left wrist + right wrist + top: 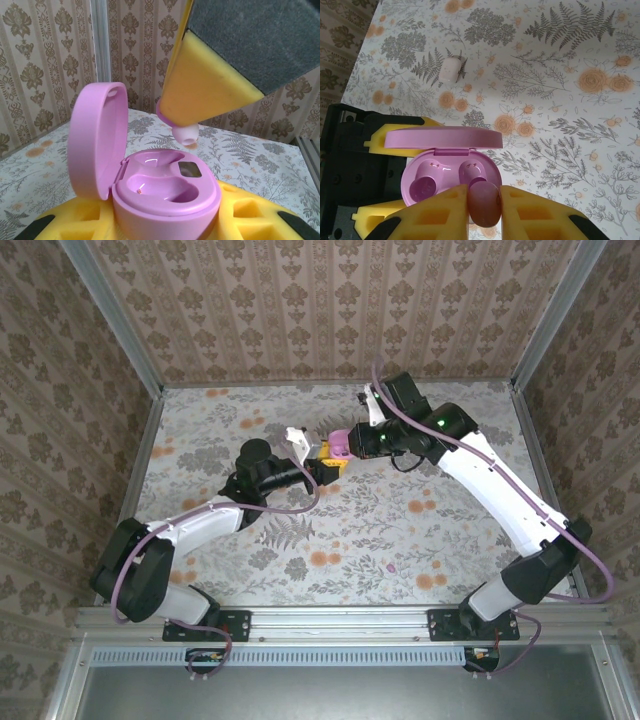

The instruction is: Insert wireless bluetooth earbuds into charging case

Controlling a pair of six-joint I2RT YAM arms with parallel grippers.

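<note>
A pink charging case (165, 195) with its lid (95, 140) swung up is clamped between the yellow pads of my left gripper (165, 225), which is shut on it. Both wells of the case (440, 175) are empty. My right gripper (484, 210) is shut on a pink earbud (484, 202), which hangs just above the case's right-hand well without touching it. From the left wrist view the earbud's rounded tip (185, 134) pokes out under the right finger (210, 85). A second, pale earbud (452, 70) lies on the table beyond the lid. Both grippers meet at mid-table (340, 447).
The floral table (400, 530) is walled in by patterned panels with metal corner posts (100, 45). A tiny pink speck (390, 565) lies nearer the front. My left gripper's black body (350, 170) sits close to the left of the case.
</note>
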